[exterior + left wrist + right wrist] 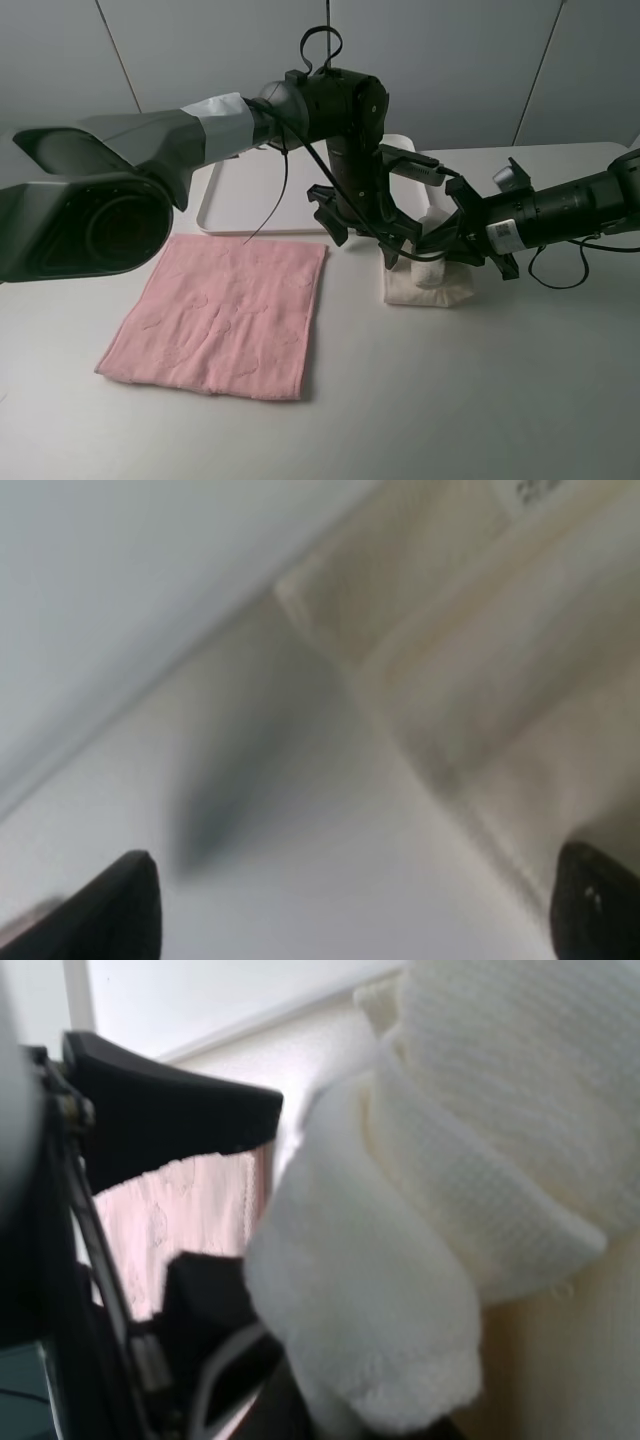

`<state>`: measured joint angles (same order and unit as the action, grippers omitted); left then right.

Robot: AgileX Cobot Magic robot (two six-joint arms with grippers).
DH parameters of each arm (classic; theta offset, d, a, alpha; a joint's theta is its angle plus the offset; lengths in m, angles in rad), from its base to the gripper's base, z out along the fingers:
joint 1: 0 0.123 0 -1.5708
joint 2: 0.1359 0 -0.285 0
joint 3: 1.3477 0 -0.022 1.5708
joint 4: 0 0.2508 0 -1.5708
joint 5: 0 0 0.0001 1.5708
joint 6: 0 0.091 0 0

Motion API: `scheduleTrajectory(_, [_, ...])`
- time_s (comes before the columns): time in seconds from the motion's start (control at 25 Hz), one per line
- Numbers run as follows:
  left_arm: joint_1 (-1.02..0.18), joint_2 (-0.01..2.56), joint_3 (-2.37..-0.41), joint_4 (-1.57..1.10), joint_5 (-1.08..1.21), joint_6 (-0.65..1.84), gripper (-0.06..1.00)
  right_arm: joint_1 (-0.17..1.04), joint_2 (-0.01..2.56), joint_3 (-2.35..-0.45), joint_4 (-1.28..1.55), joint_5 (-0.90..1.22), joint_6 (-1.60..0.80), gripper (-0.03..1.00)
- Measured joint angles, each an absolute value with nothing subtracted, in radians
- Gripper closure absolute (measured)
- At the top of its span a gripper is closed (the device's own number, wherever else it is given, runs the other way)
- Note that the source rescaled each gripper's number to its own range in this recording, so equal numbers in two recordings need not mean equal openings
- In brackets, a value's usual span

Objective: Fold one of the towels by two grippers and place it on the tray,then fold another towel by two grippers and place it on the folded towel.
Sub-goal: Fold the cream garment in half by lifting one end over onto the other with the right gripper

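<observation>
The right jaws are closed tight, pinching up a fold of the cream-white towel (430,290). Their tips are buried in the cloth, so exactly where they bite cannot be made out. The left jaws stand wide open and hold nothing. In the left wrist view their two black fingertips (125,910) sit far apart, the right-hand one over the cream towel's edge, with bare table (300,860) between.

The cream-white towel lies on the table just off the tray's (240,195) front right corner, outside its rim. It is a folded bundle whose long axis runs roughly parallel to the tray's front edge. A tuft is lifted at its middle, where the right arm (560,210) reaches in. The left arm (200,130) crosses over the tray, and its jaws hang just above the bundle's end nearer the tray.

The pink towel (220,315) lies spread flat in front of the tray. Its far edge runs nearly along the tray's front rim, and the sheet skews slightly away from it.

Only the high view shows the tray and both towels whole. The right wrist view shows what it cannot: the thick rolled fold of cream terry (450,1210) close up, with a strip of pink towel (190,1210) behind one black finger (170,1110). The left wrist view is blurred, and the pale layered edges (480,680) in it are probably the cream towel's folds.
</observation>
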<state>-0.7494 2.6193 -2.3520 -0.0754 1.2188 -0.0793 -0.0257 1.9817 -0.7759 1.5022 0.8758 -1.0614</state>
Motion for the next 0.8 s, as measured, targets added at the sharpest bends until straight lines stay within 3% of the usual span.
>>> scheduleTrajectory(0.52, [-0.639,2.619,-2.524,-0.195,1.219,-0.052,-0.05,-0.024,1.982,-0.776,1.512,0.837,-1.059,0.89])
scheduleTrajectory(0.6, [-0.639,2.619,-2.524,-0.202,1.219,-0.038,-0.05,-0.024,1.982,-0.776,1.543,0.841,-1.063,0.76])
scheduleTrajectory(0.72, [-0.639,2.619,-2.526,-0.208,1.219,-0.029,-0.05,-0.024,1.982,-0.776,1.597,0.893,-1.097,0.48])
scheduleTrajectory(0.8, [-0.639,2.619,-2.526,-0.208,1.219,-0.026,-0.05,-0.024,1.982,-0.776,1.619,0.942,-1.110,0.37])
